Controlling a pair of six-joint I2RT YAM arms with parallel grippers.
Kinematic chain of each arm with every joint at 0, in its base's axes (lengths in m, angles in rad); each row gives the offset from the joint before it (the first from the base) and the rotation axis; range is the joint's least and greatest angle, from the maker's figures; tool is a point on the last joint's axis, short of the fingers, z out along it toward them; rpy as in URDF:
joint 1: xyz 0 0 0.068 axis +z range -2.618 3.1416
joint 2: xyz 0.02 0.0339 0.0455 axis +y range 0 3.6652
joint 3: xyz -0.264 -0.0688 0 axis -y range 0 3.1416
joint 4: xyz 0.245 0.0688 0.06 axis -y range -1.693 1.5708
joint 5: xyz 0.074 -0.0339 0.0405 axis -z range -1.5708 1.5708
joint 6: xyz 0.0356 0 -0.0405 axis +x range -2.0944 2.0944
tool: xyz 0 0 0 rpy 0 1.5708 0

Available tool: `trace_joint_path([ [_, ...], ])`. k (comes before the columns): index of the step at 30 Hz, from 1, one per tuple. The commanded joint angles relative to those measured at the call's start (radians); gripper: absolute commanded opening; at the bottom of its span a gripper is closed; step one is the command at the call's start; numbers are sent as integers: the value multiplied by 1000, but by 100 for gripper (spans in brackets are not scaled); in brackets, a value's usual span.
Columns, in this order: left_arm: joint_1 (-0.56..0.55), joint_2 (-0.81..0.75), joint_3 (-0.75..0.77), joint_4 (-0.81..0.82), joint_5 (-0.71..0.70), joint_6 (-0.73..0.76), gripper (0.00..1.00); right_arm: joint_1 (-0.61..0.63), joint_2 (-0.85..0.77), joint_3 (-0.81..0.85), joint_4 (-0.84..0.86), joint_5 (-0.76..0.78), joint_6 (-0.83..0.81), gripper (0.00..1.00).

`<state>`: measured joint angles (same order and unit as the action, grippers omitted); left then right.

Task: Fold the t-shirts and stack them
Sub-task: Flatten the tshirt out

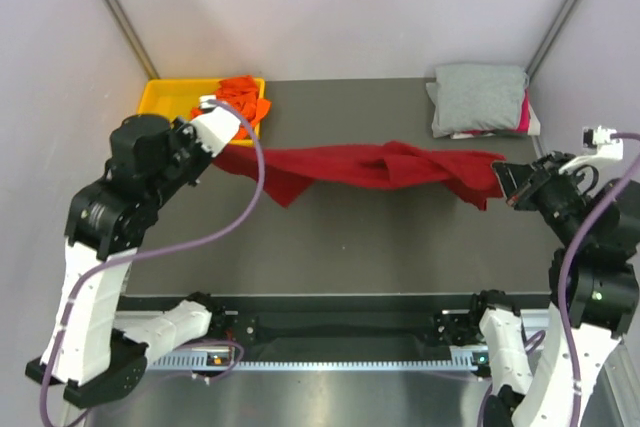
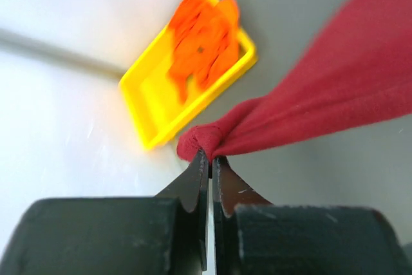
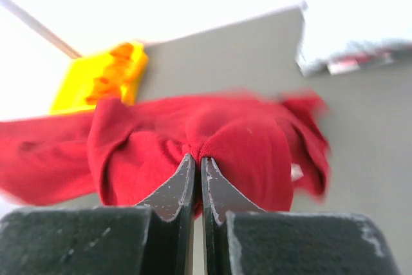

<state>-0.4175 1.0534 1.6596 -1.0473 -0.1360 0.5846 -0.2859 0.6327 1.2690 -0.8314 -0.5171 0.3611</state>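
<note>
The dark red t-shirt [image 1: 370,169] hangs stretched in the air between both grippers, twisted in the middle. My left gripper [image 1: 218,152] is shut on its left end [image 2: 206,141]. My right gripper [image 1: 505,179] is shut on its right end [image 3: 212,143]. A bright orange t-shirt [image 1: 240,97] lies crumpled in the yellow tray [image 1: 165,97] at the back left; it also shows in the left wrist view [image 2: 203,37]. A folded light grey t-shirt [image 1: 478,97] lies on a pink one [image 1: 523,115] at the back right.
The grey table top [image 1: 340,237] lies under the hanging shirt. White walls close in the back and sides. A black rail [image 1: 340,327] runs along the near edge between the arm bases.
</note>
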Motion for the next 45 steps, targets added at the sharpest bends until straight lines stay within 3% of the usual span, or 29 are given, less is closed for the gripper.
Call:
trace_joint_path([
  [1,3,-15,22,-178,-175,-37,0,17,-7,72,-55,-52,15,0],
  [5,3,-3,-43,-105,-235,0,0,17,33,-11,84,-122,112,0],
  [9,40,111,-95,93,-300,81,0,17,164,-89,445,-164,272,0],
  [11,87,244,-42,214,-278,99,0,27,237,-97,637,-156,370,0],
  [14,198,518,231,228,-203,37,0,95,437,16,721,-92,381,0],
  [15,232,590,420,219,-206,18,0,122,556,71,710,-52,363,0],
  [16,241,725,518,196,-209,6,0,167,618,205,697,-43,340,0],
  [18,253,842,782,190,-232,-14,0,200,796,355,652,-31,312,0],
  [20,256,951,896,258,-284,-5,0,215,890,544,682,-32,341,0],
  [23,270,929,888,404,-317,3,0,212,1005,740,689,23,346,0],
  [26,295,843,803,503,-249,-20,0,211,1059,859,690,40,334,0],
  [30,295,715,573,572,-177,0,0,212,1021,790,721,-4,315,0],
  [32,295,653,484,569,-148,9,0,212,975,640,730,-6,271,0],
  [35,295,533,200,607,-62,33,0,214,856,358,706,6,211,0],
  [36,295,467,31,639,-13,43,0,211,790,196,692,34,193,0],
  [39,292,384,-268,665,47,75,0,209,673,-44,673,86,154,0],
  [43,290,272,-558,688,131,96,0,209,591,-449,709,121,148,1],
  [45,290,247,-677,658,183,106,0,208,590,-535,704,123,138,2],
])
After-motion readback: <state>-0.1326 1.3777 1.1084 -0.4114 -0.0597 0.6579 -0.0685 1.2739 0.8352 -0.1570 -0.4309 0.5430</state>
